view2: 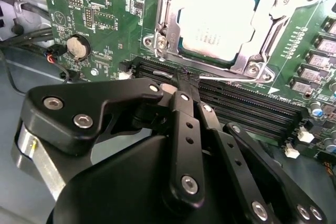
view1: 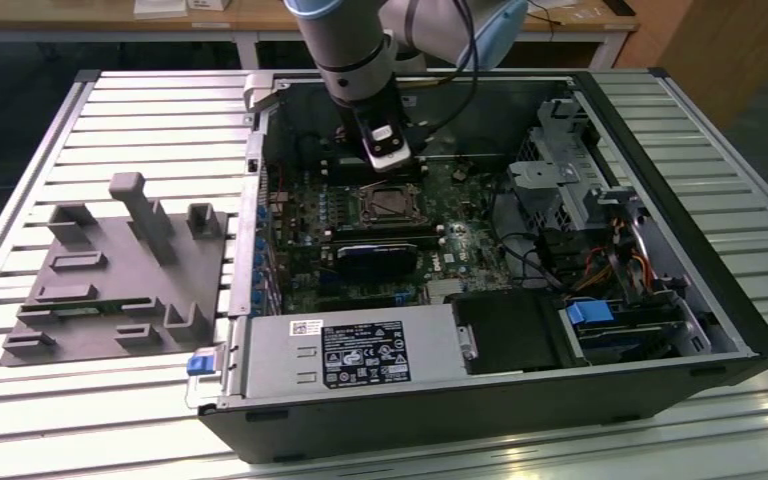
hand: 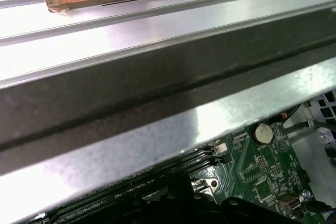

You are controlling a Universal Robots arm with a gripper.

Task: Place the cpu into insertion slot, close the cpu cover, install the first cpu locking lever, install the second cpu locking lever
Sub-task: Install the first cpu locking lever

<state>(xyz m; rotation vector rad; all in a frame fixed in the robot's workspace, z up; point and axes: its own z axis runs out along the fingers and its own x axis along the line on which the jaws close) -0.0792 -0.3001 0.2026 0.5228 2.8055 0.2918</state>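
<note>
- The cpu (view2: 223,19) you are working on is a flat square chip with a dull silver-tan top and faint print. It lies level in the insertion slot (view2: 252,69), and its edges run parallel to the slot's silver rim.
- The cpu cover (view2: 172,17) is folded down over it. You can see the chip's top through the cover's large window, and the thin silver frame rests on the chip's margins.
- In the exterior view the slot sits mid-board on the motherboard (view1: 458,240), nearer the far wall of the computer case (view1: 704,300).
- A thin wire locking lever (view2: 236,80) runs along the rim on the side facing the memory slots (view2: 247,106). One end of it reaches the gripper's tips.
- The gripper (view2: 181,80) has its claw drawn together at the tips, just beside that edge of the slot and above the memory slots. You cannot tell whether the lever is nipped between the tips.
- In the exterior view the gripper (view1: 387,160) hangs just past the slot's far edge.
- A coin cell (view2: 77,47) sits on the board, well apart from the slot.
- Outside the case, a grey fixture (view1: 117,270) lies on the slatted table (view1: 157,110).
</note>
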